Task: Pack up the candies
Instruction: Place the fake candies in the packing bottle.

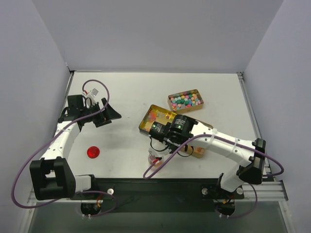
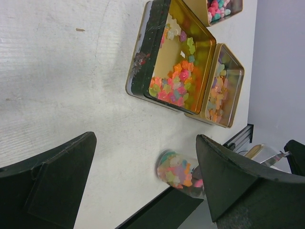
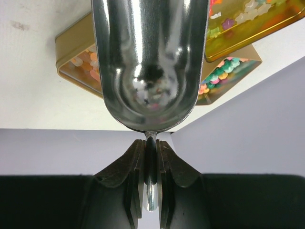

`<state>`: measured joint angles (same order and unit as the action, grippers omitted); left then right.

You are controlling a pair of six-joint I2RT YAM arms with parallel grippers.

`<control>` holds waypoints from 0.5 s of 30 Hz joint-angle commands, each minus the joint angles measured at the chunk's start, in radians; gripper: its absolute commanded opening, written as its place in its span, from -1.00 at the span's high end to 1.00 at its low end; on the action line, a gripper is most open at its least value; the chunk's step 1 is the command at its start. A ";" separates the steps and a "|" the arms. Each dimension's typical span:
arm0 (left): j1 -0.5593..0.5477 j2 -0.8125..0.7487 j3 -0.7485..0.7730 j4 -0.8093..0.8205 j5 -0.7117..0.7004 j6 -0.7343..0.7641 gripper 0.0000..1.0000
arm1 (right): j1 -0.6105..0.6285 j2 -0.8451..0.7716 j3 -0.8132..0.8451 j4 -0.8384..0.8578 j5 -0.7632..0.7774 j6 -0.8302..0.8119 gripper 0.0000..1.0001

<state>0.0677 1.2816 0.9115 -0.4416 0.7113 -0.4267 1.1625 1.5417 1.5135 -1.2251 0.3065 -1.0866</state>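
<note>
The candies lie in three open gold tins: pastel balls in the far tin (image 1: 185, 101), gummy bits in the big tin (image 2: 174, 62) and in a smaller tin (image 2: 221, 88) beside it. A small clear jar (image 2: 176, 168) near the table's front edge also holds mixed candies (image 2: 178, 172). My right gripper (image 3: 150, 157) is shut on the handle of a shiny metal scoop (image 3: 150, 62), held near the jar (image 1: 155, 156). I see no candy in the scoop's bowl. My left gripper (image 2: 146, 138) stands wide open over bare table to the left, holding nothing.
A red round lid (image 1: 93, 152) lies on the table at the front left, near the left arm. The right arm (image 1: 228, 145) stretches over the smaller tin. Grey walls close in the table on three sides.
</note>
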 commanded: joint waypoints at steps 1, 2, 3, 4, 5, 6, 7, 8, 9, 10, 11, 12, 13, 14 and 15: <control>0.006 0.010 0.043 0.064 0.037 -0.024 -0.95 | 0.014 0.017 0.051 -0.088 0.086 -0.004 1.00; 0.006 0.013 0.043 0.067 0.039 -0.030 -0.95 | 0.020 0.017 0.053 -0.088 0.091 -0.004 1.00; 0.004 0.015 0.044 0.067 0.043 -0.032 -0.95 | 0.025 0.017 0.054 -0.086 0.092 -0.003 1.00; 0.004 0.016 0.047 0.066 0.043 -0.032 -0.95 | 0.028 0.020 0.059 -0.086 0.092 0.002 1.00; 0.004 0.016 0.047 0.066 0.045 -0.030 -0.95 | 0.031 0.021 0.063 -0.088 0.091 0.014 1.00; 0.003 0.016 0.047 0.066 0.043 -0.030 -0.95 | 0.038 0.023 0.070 -0.086 0.092 0.019 1.00; 0.001 0.016 0.047 0.066 0.043 -0.030 -0.95 | 0.040 0.026 0.074 -0.086 0.095 0.024 1.00; 0.001 0.016 0.046 0.066 0.045 -0.030 -0.95 | 0.045 0.026 0.082 -0.086 0.101 0.034 1.00; -0.002 0.015 0.047 0.066 0.045 -0.032 -0.95 | 0.045 0.026 0.097 -0.086 0.108 0.043 1.00; -0.005 0.013 0.047 0.064 0.045 -0.030 -0.95 | 0.040 0.026 0.108 -0.089 0.117 0.051 1.00; -0.008 0.012 0.046 0.064 0.048 -0.030 -0.95 | 0.036 0.021 0.108 -0.090 0.127 0.056 1.00; -0.011 0.009 0.041 0.070 0.053 -0.030 -0.95 | 0.028 0.017 0.108 -0.090 0.150 0.071 1.00; -0.025 0.001 0.037 0.076 0.056 -0.030 -0.95 | -0.003 0.000 0.103 -0.100 0.155 0.076 1.00; -0.032 -0.002 0.033 0.083 0.050 -0.029 -0.95 | -0.023 -0.009 0.094 -0.111 0.155 0.079 1.00; -0.043 -0.004 0.026 0.086 0.048 -0.026 -0.95 | -0.052 -0.020 0.076 -0.122 0.164 0.077 1.00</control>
<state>0.0574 1.2964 0.9123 -0.4149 0.7345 -0.4572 1.1877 1.5574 1.5917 -1.2472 0.3786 -1.0489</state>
